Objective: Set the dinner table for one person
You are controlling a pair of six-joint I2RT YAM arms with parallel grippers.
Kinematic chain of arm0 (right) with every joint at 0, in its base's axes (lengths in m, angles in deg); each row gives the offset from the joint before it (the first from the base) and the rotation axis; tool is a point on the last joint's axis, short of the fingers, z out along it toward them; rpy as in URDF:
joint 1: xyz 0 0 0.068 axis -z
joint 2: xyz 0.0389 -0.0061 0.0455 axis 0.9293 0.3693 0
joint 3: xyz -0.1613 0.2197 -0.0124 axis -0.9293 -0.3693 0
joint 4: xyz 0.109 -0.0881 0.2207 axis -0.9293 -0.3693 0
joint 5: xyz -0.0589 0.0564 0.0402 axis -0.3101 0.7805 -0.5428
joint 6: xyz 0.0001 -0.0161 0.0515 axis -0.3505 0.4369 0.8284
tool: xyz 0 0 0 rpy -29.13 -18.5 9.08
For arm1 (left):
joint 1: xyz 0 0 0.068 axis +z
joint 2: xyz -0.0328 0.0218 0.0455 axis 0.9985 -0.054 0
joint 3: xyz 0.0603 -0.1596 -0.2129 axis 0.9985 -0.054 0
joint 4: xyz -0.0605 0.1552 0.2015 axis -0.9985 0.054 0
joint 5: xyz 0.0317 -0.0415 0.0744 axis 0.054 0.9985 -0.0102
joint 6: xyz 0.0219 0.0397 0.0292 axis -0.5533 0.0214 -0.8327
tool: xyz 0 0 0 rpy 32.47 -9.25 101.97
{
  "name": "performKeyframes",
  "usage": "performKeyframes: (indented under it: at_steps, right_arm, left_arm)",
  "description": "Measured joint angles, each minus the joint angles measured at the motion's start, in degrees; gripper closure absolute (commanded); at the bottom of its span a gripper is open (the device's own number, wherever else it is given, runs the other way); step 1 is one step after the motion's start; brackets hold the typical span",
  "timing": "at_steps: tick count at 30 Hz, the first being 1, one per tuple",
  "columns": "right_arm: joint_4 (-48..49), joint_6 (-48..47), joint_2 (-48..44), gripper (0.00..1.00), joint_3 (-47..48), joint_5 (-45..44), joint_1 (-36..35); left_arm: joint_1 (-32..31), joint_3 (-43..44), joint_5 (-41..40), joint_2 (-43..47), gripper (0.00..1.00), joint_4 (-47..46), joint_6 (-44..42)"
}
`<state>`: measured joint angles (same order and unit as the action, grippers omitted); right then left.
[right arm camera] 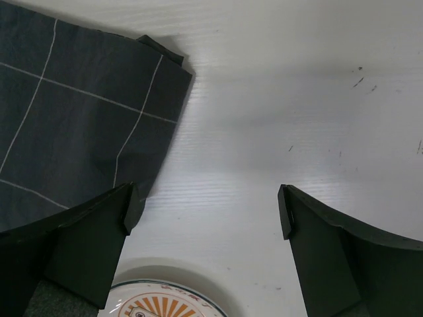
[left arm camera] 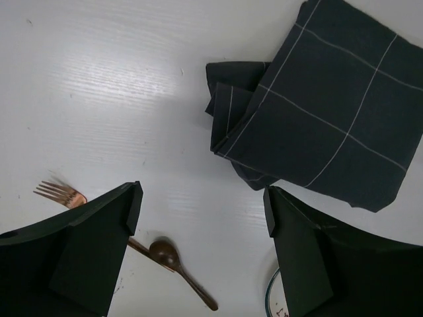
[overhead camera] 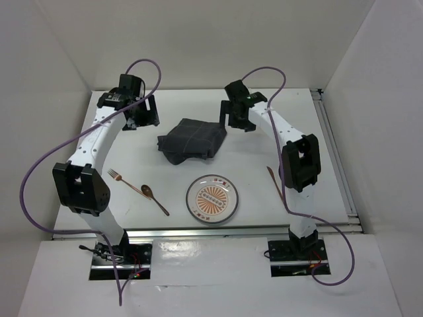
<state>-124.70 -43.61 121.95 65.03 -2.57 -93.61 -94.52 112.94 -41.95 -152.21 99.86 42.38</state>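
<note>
Bolted along the near edge sit the left arm base [overhead camera: 112,254] and the right arm base [overhead camera: 296,254]. Beyond them spreads the white bench [overhead camera: 185,105] that is to be laid for one diner. Both arms reach toward its far edge. The left end effector [left arm camera: 201,205] and the right end effector [right arm camera: 208,205] each hang with fingers spread wide and nothing between them, flanking the dark checked cloth [overhead camera: 192,140]. That cloth lies loosely folded and rumpled mid-bench, toward the far edge. The patterned plate [overhead camera: 212,199] rests by the middle of the near edge, apart from the cloth. Toward the near left corner lie the spoon [overhead camera: 153,197] and the fork [overhead camera: 122,178], close together, and a slim copper piece [overhead camera: 274,179], probably a knife, shows toward the right edge, partly hidden by the right arm. Nothing looks placed yet, so the step in hand seems to be taking up the cloth to spread it as a mat. That calls for each end effector to drop onto an outer cloth edge, pinch it and draw the fabric flat before the plate goes on.
</note>
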Motion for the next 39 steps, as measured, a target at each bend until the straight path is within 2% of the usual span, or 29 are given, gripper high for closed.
performKeyframes:
  at_steps: [16, 29, 30, 31, 32, 34, 36, 39]
  right_arm:
    - [3.1, -0.04, -4.5, 0.0, -4.0, 7.04, -1.09]
    - [4.33, -0.07, -4.04, 0.0, -6.01, 9.88, -4.22]
    - [4.31, -0.07, -3.96, 0.0, -6.01, 9.86, -4.22]
    - [4.26, -0.07, -3.89, 0.0, -6.01, 9.84, -4.22]
    - [4.13, -0.07, -3.82, 0.0, -5.92, 9.84, -4.22]
    - [3.56, -0.04, -3.54, 0.0, -5.16, 9.75, -4.22]
    - [3.13, -0.04, -3.48, 0.0, -4.26, 9.55, -4.22]
    - [2.99, -0.07, -3.52, 0.0, -3.37, 8.15, -4.22]
  left_arm:
    - [6.73, -10.43, 12.28, 1.55, 0.08, -1.81, 4.55]
    - [6.64, -11.96, 27.61, -12.44, 0.07, -6.88, 5.97]
    - [6.51, -11.96, 28.65, -13.2, 0.15, -7.91, 6.05]
    - [6.34, -11.96, 29.62, -13.9, 0.15, -8.92, 6.32]
    - [6.29, -12.02, 30.4, -14.47, 0.27, -10.01, 6.27]
    - [6.08, -12.13, 31.54, -15.5, 0.44, -11.89, 7.06]
    - [5.92, -12.66, 32.13, -15.78, 0.74, -13.27, 7.58]
    - [5.73, -12.63, 32.5, -15.76, 1.0, -13.6, 7.28]
